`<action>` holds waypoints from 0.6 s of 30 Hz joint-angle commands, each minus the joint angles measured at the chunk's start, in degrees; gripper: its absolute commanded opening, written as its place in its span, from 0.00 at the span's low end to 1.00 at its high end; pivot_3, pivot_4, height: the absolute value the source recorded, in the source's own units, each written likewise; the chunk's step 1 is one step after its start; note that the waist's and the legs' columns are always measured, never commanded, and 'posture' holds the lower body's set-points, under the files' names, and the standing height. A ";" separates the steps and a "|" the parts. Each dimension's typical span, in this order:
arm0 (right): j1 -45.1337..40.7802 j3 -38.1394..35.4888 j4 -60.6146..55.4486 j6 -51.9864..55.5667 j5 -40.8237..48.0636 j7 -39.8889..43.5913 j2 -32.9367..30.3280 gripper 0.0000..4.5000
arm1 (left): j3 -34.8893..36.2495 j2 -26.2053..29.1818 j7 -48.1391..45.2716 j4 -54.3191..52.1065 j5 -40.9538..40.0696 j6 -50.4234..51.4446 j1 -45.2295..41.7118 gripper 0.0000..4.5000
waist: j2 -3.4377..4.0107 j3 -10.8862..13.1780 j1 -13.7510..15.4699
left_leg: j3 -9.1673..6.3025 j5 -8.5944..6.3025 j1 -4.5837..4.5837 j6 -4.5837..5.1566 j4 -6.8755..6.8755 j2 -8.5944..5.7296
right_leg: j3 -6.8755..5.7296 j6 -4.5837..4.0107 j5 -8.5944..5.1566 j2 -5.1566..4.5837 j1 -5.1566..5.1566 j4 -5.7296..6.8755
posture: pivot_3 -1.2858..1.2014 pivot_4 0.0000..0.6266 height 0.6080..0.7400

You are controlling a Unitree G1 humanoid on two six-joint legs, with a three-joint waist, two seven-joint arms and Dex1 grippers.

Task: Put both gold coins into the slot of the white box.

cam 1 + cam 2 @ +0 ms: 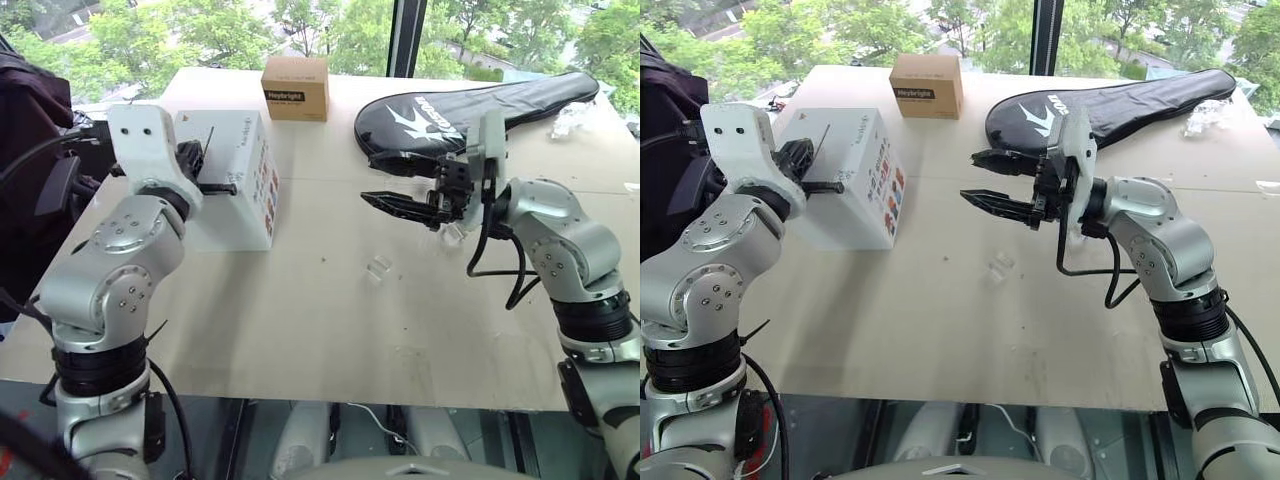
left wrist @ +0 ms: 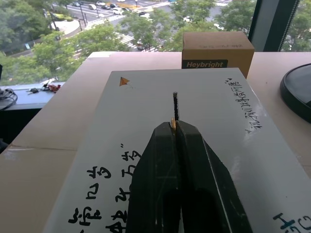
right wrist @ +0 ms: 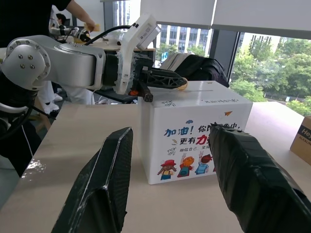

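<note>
Two hands are seen above the worktop point(image 1: 330, 330). One gold coin point(image 2: 173, 124) is pinched edge-on in the closed left hand point(image 2: 175, 127) over the one white box point(image 1: 235, 185), just short of its single slot point(image 2: 175, 104). Beside the box, the right hand point(image 1: 985, 180) is held apart, empty.

A pale beige table point(image 1: 330, 330) is filling the near scene, its surface holding boxes and a black bag in soft daylight. Beyond its far edge, large windows point(image 1: 250, 25) are looking out on green treetops (a street with parked cars is showing below them in the left wrist view), and a dark window post point(image 1: 405, 35) is standing between the panes. In the right wrist view, white blinds point(image 3: 252, 14) are hanging over the glass.
</note>
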 commanded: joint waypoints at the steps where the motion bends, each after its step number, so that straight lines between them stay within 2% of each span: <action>1: -0.68 -1.43 -1.76 -0.67 -0.46 0.36 0.35 0.59 | 0.34 -1.05 -1.03 0.32 1.43 2.27 -2.03 0.00 | 0.00 0.00 0.32 | -0.01 0.00 0.00 0.00 0.00 0.00 | -0.01 0.00 0.00 0.00 0.00 0.01 | 0.52 0.24 1.00; 11: -0.19 -2.17 -2.66 0.09 -0.84 -0.20 0.26 0.59 | 1.33 -3.32 -2.38 0.84 5.15 6.60 -1.59 0.00 | 0.01 -0.01 0.45 | -0.01 0.00 0.04 -0.01 0.00 0.00 | 0.00 -0.01 0.00 -0.01 0.00 0.04 | 0.52 0.24 1.00; 14: -0.14 -2.23 -2.96 0.30 -0.81 -0.41 0.36 0.60 | 1.07 -3.80 -3.46 0.57 5.85 7.21 -1.88 0.19 | 0.01 -0.01 0.49 | -0.02 0.00 0.05 -0.01 0.00 0.00 | -0.01 -0.01 0.00 -0.01 0.00 0.06 | 0.52 0.24 1.00; 17: -0.12 -2.41 -3.14 0.55 -0.60 -0.73 0.55 0.60 | 0.48 -3.64 -5.33 0.36 7.28 6.12 -2.13 0.49 | 0.01 -0.02 0.54 | -0.01 0.00 0.04 -0.01 0.00 0.00 | 0.00 -0.01 0.01 -0.02 0.01 0.06 | 0.52 0.24 1.00; 18: -0.09 -2.51 -3.15 0.68 -0.45 -0.89 0.66 0.60 | 0.55 -3.83 -6.00 0.29 7.98 4.52 -2.44 0.56 | 0.01 -0.02 0.61 | -0.01 0.00 0.04 -0.01 0.00 0.00 | 0.00 -0.01 0.01 -0.02 0.01 0.05 | 0.52 0.24 1.00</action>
